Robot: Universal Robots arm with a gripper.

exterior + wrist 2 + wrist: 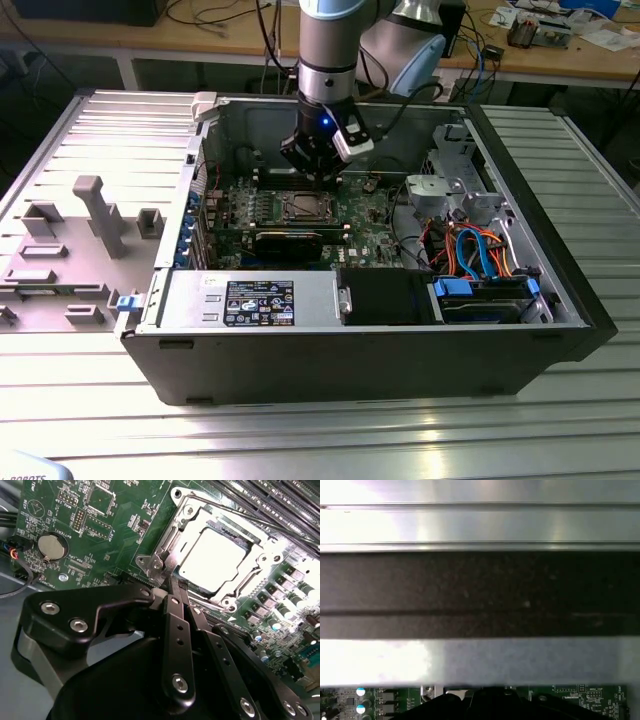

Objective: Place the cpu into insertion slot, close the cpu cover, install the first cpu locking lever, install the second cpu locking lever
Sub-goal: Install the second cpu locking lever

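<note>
Seated already: cpu (214, 560) in the insertion slot (187, 517) mid-board, cpu cover (260, 562) down around it. End effector (172, 587) shut, empty, tips at the socket's corner. Likely lever-locking stage; calls for hooking a thin lever precisely.

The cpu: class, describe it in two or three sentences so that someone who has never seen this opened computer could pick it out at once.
Start at the green motherboard inside the open computer case, then find the square socket with a silvery metal rim, the insertion slot, just beyond the gripper. The cpu is the flat square chip seated in its middle. Its plain, bright metal top sets it apart from the round coin battery.
</note>
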